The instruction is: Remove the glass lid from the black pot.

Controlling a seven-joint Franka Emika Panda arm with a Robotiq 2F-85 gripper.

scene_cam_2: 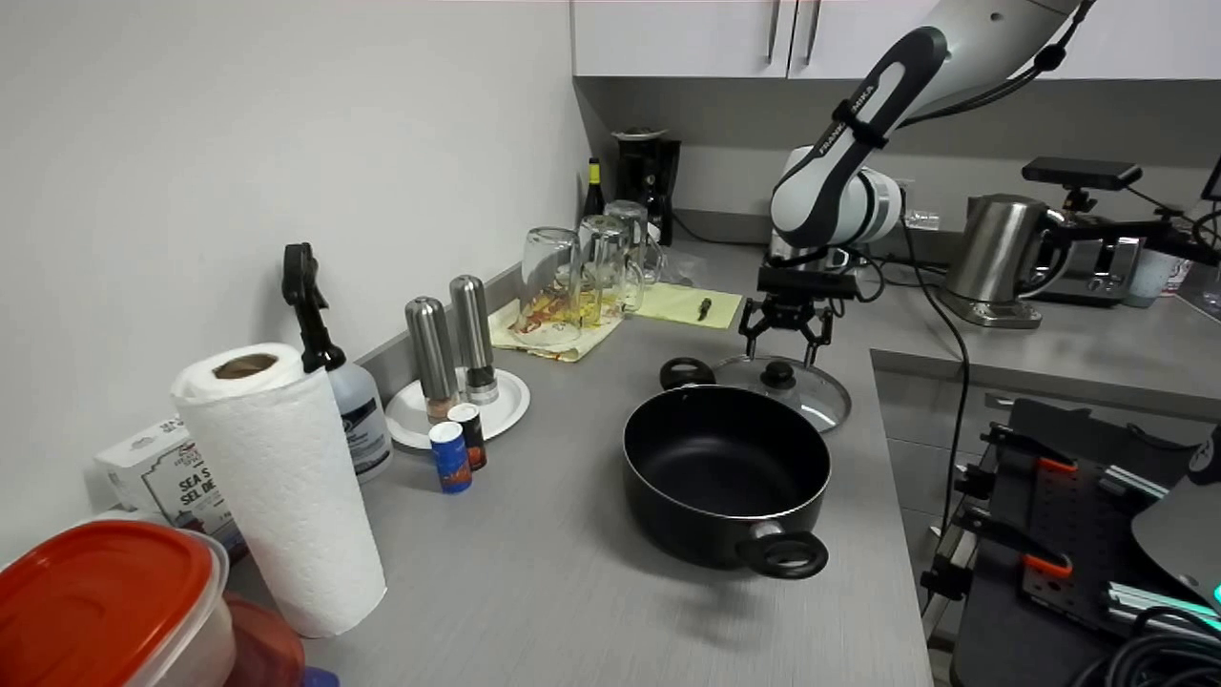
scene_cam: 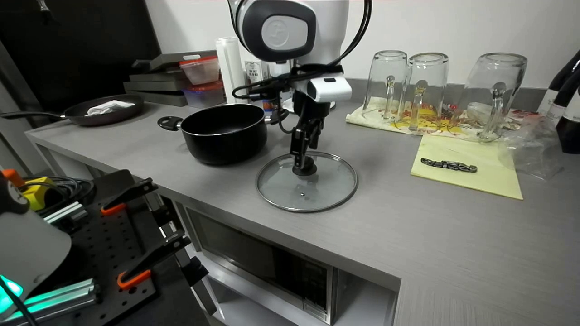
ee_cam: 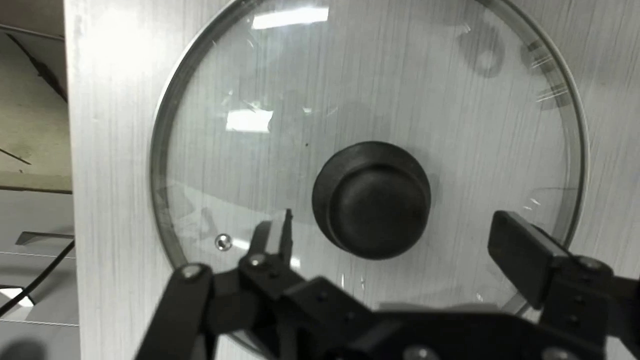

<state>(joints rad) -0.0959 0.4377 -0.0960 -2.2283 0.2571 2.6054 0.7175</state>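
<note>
Straddling the knob (ee_cam: 372,205), the jaws are spread wide, a gap showing on either side of it in the wrist view. The lid (scene_cam: 324,188) lies on the bench (scene_cam: 385,217), off the pot (scene_cam: 226,147) and just beside it. The pot's inside shows in both exterior views. Glass mugs (scene_cam: 421,93) stand on a cloth (scene_cam: 362,118), well apart from the pot.

White glare patches mark the glass lid (ee_cam: 370,120).
</note>
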